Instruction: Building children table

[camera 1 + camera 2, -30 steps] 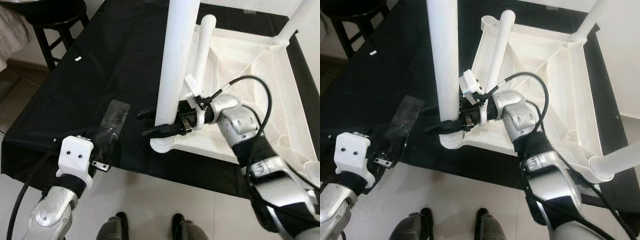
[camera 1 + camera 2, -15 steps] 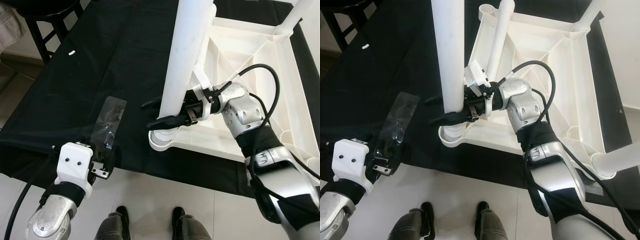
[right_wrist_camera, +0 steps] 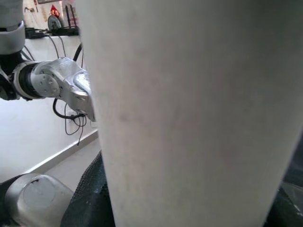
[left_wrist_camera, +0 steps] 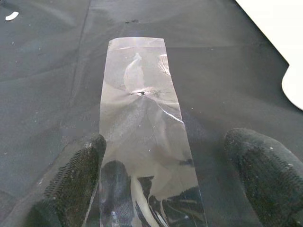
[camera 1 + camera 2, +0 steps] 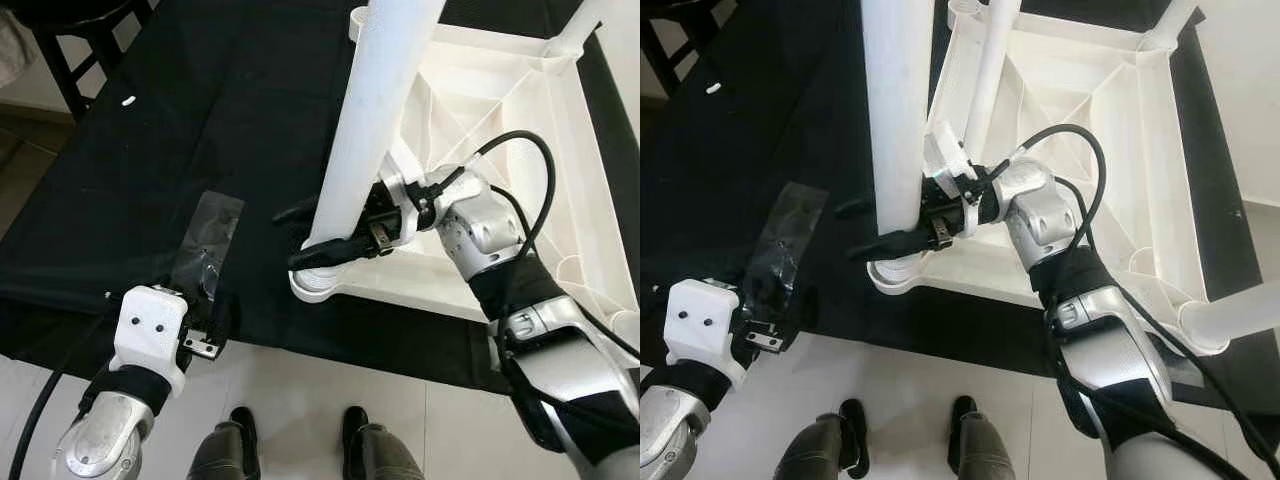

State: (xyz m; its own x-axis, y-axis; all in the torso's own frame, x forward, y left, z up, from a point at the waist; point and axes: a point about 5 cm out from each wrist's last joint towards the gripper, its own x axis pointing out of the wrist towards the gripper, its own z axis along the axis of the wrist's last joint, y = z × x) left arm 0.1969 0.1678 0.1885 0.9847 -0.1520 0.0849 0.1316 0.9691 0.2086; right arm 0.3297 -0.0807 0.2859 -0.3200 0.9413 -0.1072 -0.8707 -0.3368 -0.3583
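Right end effector clenched round white table leg low down, just above its socket at near-left corner of upturned white tabletop on black-covered desk. Looks like light, stiff, smooth plastic, likely slippery, so best gripped low near socket. Left end effector released, fingers straddling clear plastic bag at near-left, contents unclear

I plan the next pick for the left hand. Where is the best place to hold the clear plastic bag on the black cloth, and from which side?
Grip the clear plastic bag at its near short end, coming straight along its length. It lies flat, already centred between the left hand's open fingers.
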